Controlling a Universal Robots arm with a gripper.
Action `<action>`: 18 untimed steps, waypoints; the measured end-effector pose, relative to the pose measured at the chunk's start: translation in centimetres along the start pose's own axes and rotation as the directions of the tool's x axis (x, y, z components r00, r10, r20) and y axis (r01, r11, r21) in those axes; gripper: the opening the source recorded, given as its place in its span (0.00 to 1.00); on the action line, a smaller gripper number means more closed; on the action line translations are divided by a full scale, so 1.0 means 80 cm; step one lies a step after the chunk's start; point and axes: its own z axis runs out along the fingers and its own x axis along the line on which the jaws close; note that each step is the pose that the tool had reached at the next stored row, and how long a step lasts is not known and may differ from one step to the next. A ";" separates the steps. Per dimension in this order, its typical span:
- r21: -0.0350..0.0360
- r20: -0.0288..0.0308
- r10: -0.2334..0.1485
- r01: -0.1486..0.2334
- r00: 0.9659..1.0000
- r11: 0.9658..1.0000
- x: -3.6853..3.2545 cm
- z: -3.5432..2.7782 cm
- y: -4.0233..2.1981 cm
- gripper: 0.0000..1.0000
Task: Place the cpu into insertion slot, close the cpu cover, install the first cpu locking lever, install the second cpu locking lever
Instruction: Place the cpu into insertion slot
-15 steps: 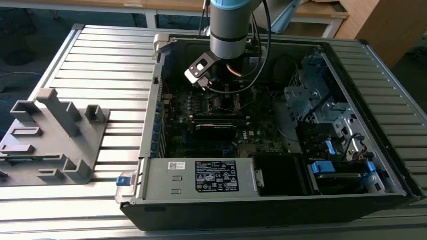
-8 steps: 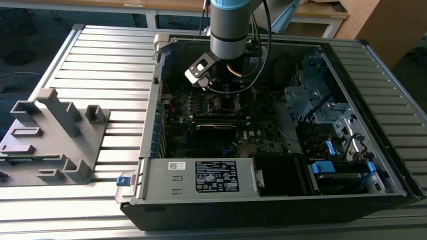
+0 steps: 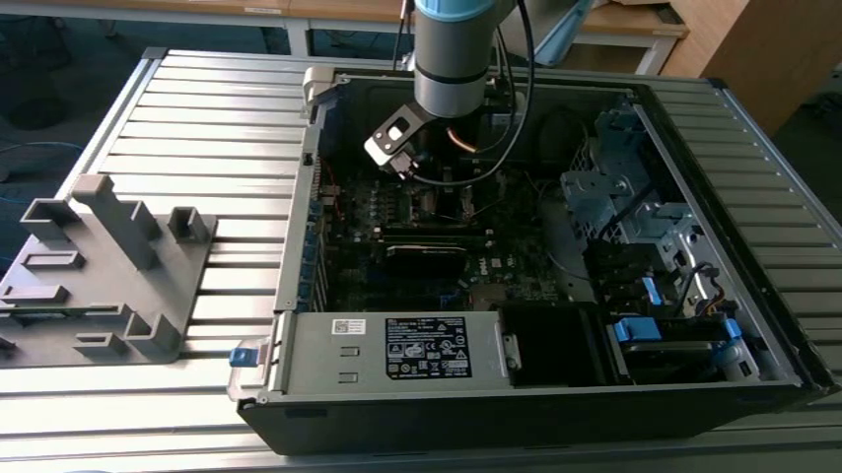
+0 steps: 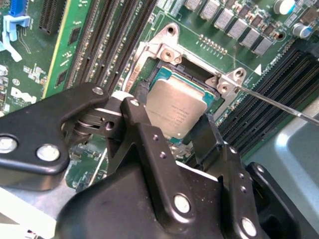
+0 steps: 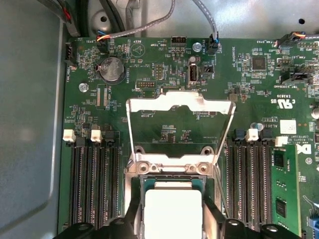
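The cpu (image 4: 177, 112) sits at the insertion slot (image 4: 192, 68), and my gripper (image 4: 172, 119) pinches it on two opposite edges. I cannot tell whether it is fully seated. The cpu cover (image 5: 179, 102) stands swung open on its hinge over the green motherboard (image 5: 239, 84).

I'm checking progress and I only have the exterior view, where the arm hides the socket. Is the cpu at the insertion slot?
Observer: Yes. In the second wrist view the cpu lies at the insertion slot, right under the tool. I cannot tell whether it is fully seated.
Operator: Is the cover down?
Observer: No. In the first wrist view the cpu cover lies swung open, away from the slot, with green board showing through its window.
Operator: Any lever visible?
Observer: In the second wrist view a thin metal rod, likely a lever, juts out from a corner of the slot.
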 end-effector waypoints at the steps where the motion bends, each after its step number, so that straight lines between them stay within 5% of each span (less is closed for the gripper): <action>1: 0.000 0.001 0.000 0.000 1.000 1.000 -0.0001 -0.0002 -0.0001 0.61; 5: 0.001 0.001 0.000 0.000 1.000 1.000 -0.0002 -0.0015 0.0000 0.61; 12: 0.001 0.001 0.000 0.000 1.000 1.000 -0.0001 -0.0151 0.0008 0.61; 18: 0.001 0.001 0.000 0.000 1.000 1.000 -0.0001 -0.0155 0.0008 0.61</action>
